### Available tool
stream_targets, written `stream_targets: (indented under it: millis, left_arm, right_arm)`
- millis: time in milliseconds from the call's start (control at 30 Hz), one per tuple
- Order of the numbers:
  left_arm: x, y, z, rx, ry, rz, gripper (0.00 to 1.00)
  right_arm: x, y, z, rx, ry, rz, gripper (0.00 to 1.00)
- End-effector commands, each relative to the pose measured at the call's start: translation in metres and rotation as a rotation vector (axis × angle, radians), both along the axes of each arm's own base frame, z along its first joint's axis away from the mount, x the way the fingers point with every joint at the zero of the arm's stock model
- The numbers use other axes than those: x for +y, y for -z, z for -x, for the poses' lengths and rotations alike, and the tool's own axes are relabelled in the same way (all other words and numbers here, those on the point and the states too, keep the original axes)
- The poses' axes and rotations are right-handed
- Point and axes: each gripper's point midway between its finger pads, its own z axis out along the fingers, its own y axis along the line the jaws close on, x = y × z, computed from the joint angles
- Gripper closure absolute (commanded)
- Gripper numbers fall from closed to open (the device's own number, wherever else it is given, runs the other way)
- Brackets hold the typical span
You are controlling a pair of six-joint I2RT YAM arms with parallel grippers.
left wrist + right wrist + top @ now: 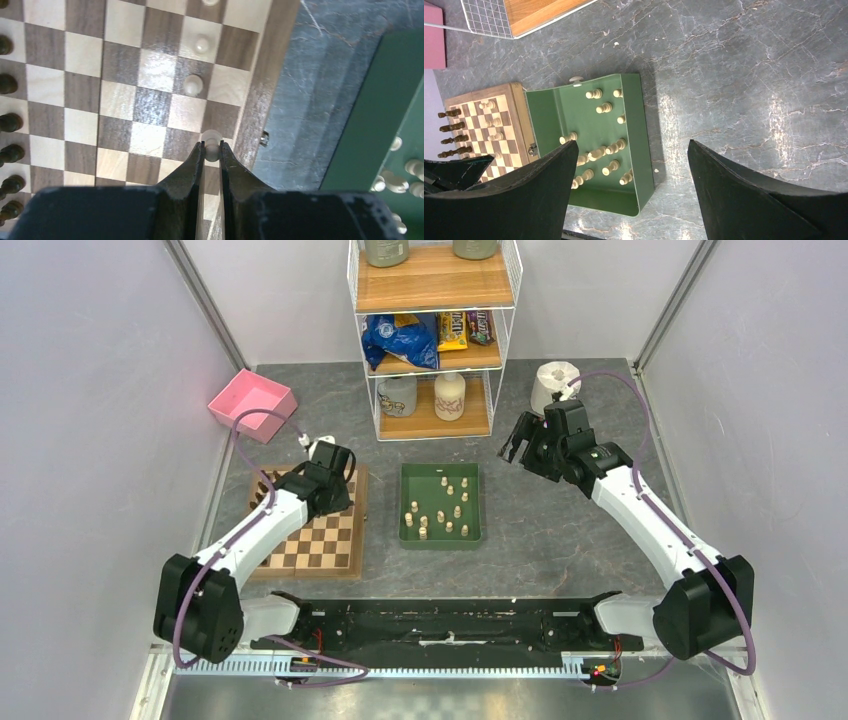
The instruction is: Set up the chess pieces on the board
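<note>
Snugly between left jaws, pale pawn (212, 139), at board (150, 107) edge square.

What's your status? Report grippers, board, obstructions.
Left gripper shut on a cream piece at the board edge. Right gripper open, empty, beside the tray. More pieces waiting in tray. Nothing blocking.
</note>
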Motion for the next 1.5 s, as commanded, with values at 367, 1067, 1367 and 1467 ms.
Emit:
stream_targets:
  millis: [367,1067,1367,1467]
  left_arm:
    - [0.023,0.017,-0.010,0.028,-0.068,-0.018,0.98]
    - [0.031,0.031,-0.012,0.046,-0.085,-0.045,0.96]
    - [0.032,0.027,-0.009,0.051,-0.088,-0.049,0.76]
    - [0.033,0.023,-0.008,0.046,-0.091,-0.048,0.64]
  right_arm:
    - [0.004,-0.015,-0.012,-0.048,0.006,-0.027,0.11]
    - [0.005,-0.014,-0.013,-0.043,0.005,-0.025,0.11]
    - [0.004,-0.014,-0.013,-0.043,0.008,-0.026,0.11]
    - [0.005,-0.014,-0.013,-0.043,0.008,-0.027,0.11]
